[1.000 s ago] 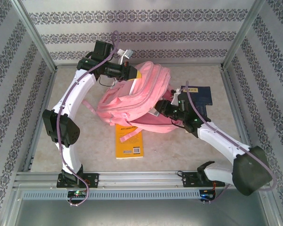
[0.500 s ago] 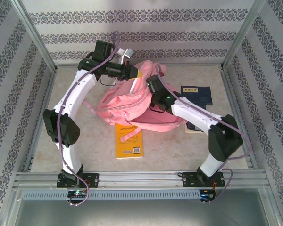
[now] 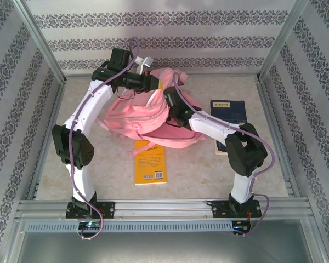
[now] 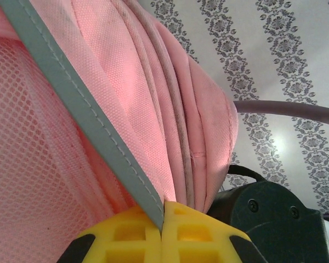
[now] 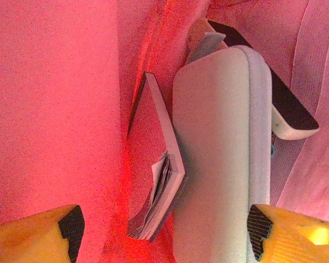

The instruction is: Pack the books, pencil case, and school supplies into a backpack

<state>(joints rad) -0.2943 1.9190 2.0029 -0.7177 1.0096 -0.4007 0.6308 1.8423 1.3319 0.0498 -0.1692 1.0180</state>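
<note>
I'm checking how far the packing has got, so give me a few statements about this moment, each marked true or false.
1. The pencil case lies inside the backpack. True.
2. The yellow book is packed in the backpack. False: it lies on the table, outside the backpack.
3. The left gripper is shut on the backpack's grey trim. True.
4. The right gripper is clamped on the pencil case. False: its jaws stand open inside the backpack.
5. The navy book lies left of the backpack. False: it lies to its right.
</note>
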